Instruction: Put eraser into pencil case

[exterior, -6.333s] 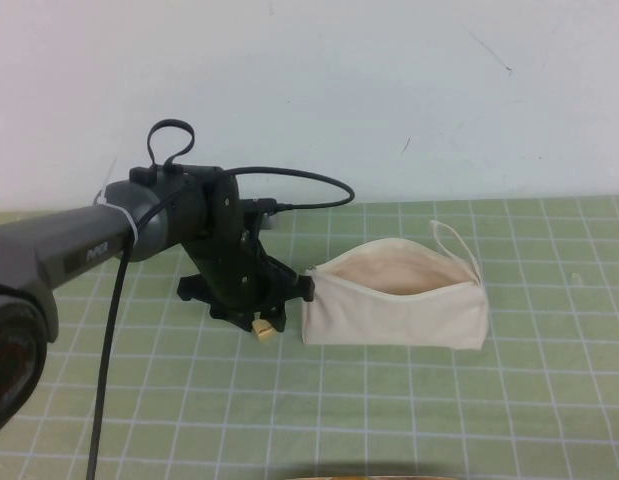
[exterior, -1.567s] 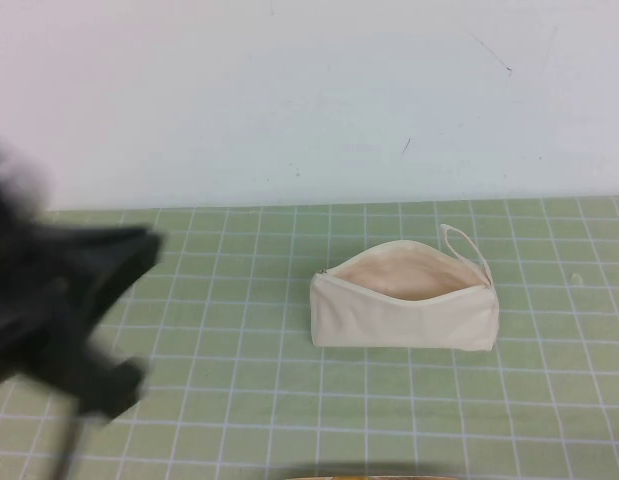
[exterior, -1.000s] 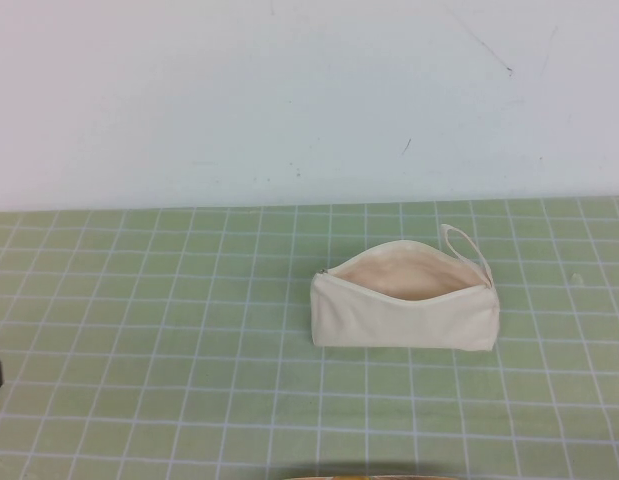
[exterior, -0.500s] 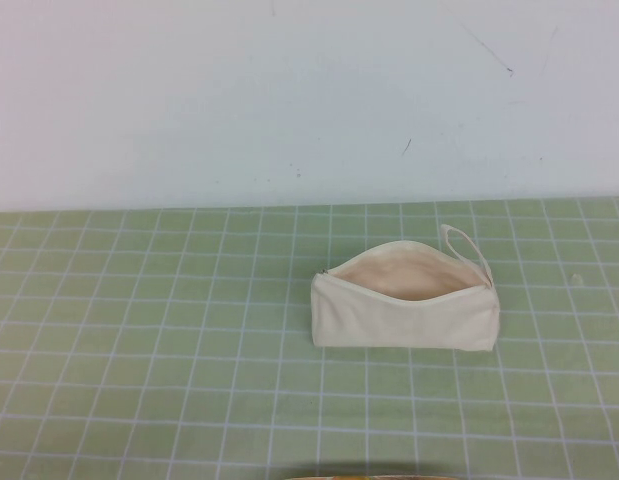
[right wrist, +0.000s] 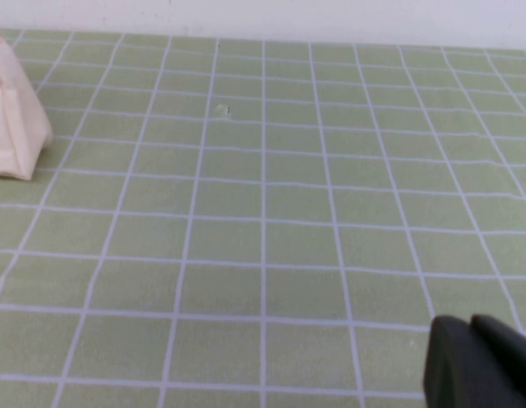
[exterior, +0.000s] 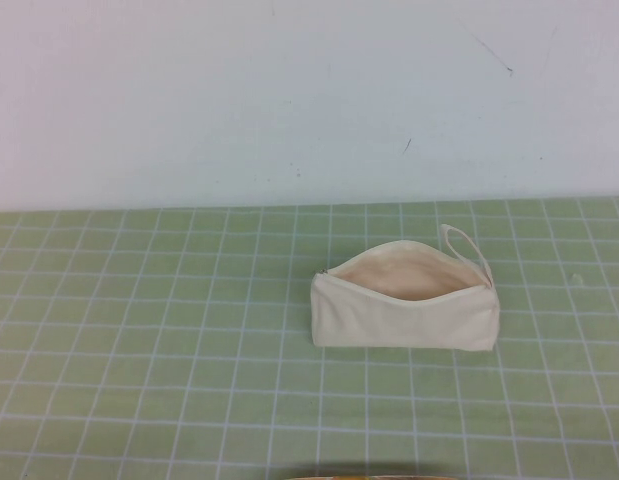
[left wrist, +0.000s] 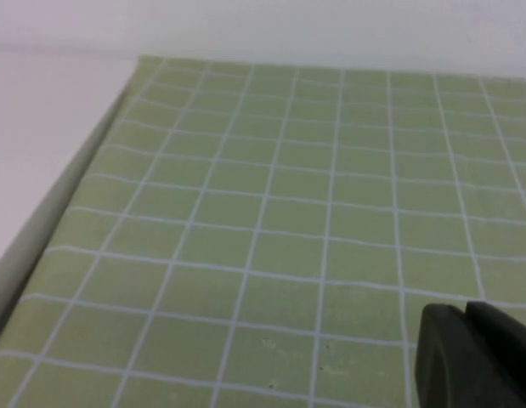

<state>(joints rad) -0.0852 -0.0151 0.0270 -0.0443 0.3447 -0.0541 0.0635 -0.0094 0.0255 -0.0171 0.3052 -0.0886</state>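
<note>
The cream-white pencil case [exterior: 404, 310] lies on the green grid mat right of centre, its zip open and its beige lining showing, loop strap at its right end. One end of it shows in the right wrist view [right wrist: 12, 119]. The eraser is not visible in any view. Neither arm shows in the high view. My left gripper [left wrist: 466, 316] is shut and empty above bare mat near the mat's left edge. My right gripper [right wrist: 471, 327] is shut and empty above bare mat, well apart from the pencil case.
A white wall stands behind the mat [exterior: 139, 330]. The mat's left edge and a pale border [left wrist: 42, 221] show in the left wrist view. A small speck [right wrist: 222, 108] lies on the mat right of the pencil case.
The left arm, earlier beside the pencil case holding the eraser, has swung away left and left the high view. The eraser no longer shows. The pencil case sits slightly shifted.
</note>
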